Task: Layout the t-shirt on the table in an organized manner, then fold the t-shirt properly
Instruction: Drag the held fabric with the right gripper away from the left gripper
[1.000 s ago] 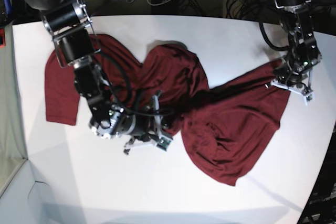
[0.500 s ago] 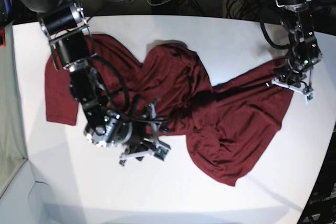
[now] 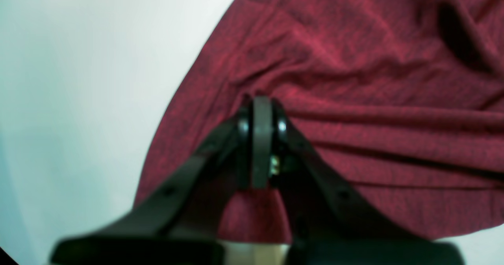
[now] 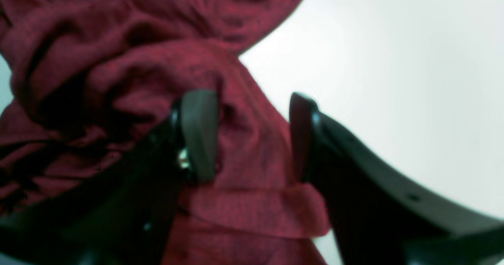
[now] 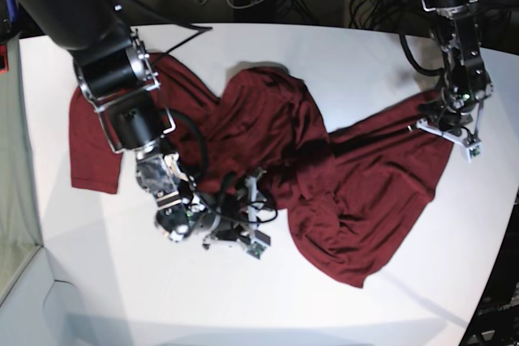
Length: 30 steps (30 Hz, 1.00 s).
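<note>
Since the earlier frames the right arm has rolled and dropped lower toward the near side of the table [image 5: 340,54], so its right gripper [image 5: 253,224] now sits at the near edge of the bunched middle of the t-shirt [image 5: 357,192], a little nearer the table's front than a second ago, while the left gripper [image 5: 452,129] has hardly moved from the shirt's far right corner. In the right wrist view the right gripper [image 4: 252,139] has its jaws standing fairly wide apart, with a rumpled fold of the maroon t-shirt [image 4: 118,80] lying between them; one finger [image 4: 199,133] presses against the cloth, the other stands just off it, so the fabric is straddled rather than pinched. In the left wrist view the left gripper [image 3: 262,139] is closed tight, its two pads meeting on a pinch of the t-shirt [image 3: 374,80] near the cloth's edge, with creases fanning out from the grip and the white table [image 3: 78,80] bare beside it. Overall the shirt lies crumpled across the middle of the tabletop: one flat part spreads to the base view's left under the right arm, a raised hump sits in the centre, and a broad lobe runs toward the near right.
</note>
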Motion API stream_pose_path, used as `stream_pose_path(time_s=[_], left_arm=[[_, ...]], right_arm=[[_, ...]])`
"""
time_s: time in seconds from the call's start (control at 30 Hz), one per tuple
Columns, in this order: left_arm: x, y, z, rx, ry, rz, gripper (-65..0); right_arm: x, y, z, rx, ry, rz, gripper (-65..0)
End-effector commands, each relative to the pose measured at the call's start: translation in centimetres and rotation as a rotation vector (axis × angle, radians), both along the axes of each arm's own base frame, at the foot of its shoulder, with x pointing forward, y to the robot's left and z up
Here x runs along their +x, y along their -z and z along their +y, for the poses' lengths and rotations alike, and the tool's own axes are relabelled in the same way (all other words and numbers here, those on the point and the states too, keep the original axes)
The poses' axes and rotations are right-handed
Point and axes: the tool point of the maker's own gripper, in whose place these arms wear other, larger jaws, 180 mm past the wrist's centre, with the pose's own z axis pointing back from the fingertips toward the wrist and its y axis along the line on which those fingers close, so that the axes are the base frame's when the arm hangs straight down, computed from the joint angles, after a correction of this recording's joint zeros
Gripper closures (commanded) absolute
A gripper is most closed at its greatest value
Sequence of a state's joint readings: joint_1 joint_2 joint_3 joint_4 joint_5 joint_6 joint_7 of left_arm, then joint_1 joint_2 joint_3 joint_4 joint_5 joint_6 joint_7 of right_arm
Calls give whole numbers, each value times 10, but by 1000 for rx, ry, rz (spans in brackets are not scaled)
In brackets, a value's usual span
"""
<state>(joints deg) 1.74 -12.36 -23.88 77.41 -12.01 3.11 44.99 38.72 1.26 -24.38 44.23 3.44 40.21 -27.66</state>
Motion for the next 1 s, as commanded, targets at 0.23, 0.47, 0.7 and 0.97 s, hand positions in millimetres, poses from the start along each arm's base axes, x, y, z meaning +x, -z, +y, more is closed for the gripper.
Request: stream_pose_path(time_s=[0.23, 0.47, 0.7, 0.97], left_arm=[[-24, 18, -4, -29, -8, 127, 0], [-24, 19, -5, -30, -8, 129, 0], [-25, 19, -3, -26, -12, 133, 0], [-27, 20, -2, -25, -14, 134, 0]], right_arm=[[16, -20, -3, 35, 16, -49, -12], [24, -29, -13, 23, 23, -80, 0], [37, -72, -27, 25, 25, -211, 0], [63, -138, -53, 90, 130, -350, 0]])
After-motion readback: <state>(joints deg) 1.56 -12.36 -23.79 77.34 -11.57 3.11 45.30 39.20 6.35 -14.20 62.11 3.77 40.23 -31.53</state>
